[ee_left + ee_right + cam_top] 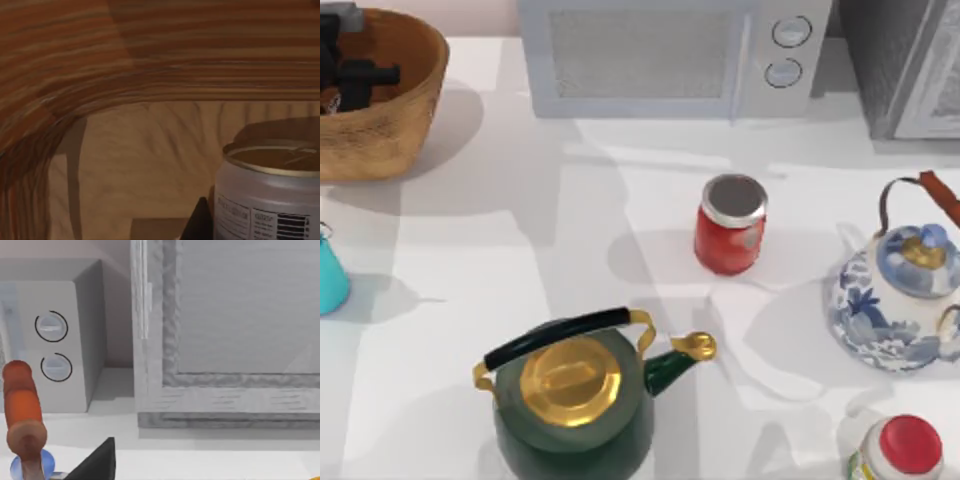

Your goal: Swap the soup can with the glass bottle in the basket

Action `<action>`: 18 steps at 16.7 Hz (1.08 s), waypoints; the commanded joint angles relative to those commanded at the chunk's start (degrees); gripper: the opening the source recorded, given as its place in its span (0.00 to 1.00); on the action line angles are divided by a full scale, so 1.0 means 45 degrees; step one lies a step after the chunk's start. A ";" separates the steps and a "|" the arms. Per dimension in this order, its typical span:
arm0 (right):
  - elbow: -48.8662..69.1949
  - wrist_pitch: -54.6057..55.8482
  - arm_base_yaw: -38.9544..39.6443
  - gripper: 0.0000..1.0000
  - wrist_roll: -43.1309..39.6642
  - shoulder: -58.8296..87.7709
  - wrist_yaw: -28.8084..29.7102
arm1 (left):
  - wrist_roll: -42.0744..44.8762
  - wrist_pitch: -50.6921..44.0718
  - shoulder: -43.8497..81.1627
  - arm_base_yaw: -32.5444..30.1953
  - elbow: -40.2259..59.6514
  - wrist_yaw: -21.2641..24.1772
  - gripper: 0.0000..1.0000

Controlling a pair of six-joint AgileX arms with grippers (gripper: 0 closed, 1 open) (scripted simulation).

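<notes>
The tan woven basket (390, 130) stands at the table's far left corner. My left gripper (350, 72) reaches down inside it. In the left wrist view a greyish soup can (270, 200) with a wide gold-rimmed top and a white barcode label stands on the basket (125, 75) floor, right beside a dark part of my left gripper (199, 222). The glass bottle (730, 228), red with a silver top, stands upright on the table's middle, far from both arms. My right arm is parked at the right, above the blue-and-white kettle's handle (22, 405).
A green kettle with a gold lid (570, 390) sits front centre and a blue-and-white kettle (900, 295) at the right. A red-capped bottle (905, 450) is at the front right. A teal object (330, 275) is at the left edge. Microwave (670, 55) and grey cabinet (910, 60) line the back.
</notes>
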 joint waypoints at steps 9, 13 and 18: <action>0.0000 0.0000 0.0000 1.00 0.0000 0.0000 0.0000 | 0.0000 0.0000 0.0000 0.0000 0.0000 0.0000 0.00; 0.0000 0.0000 0.0000 1.00 0.0000 0.0000 0.0000 | -0.0005 0.0074 -0.0591 0.0063 -0.0096 -0.0110 0.00; 0.0000 0.0000 0.0000 1.00 0.0000 0.0000 0.0000 | 0.0272 0.1943 -0.3059 0.0393 -0.2498 -0.0423 0.00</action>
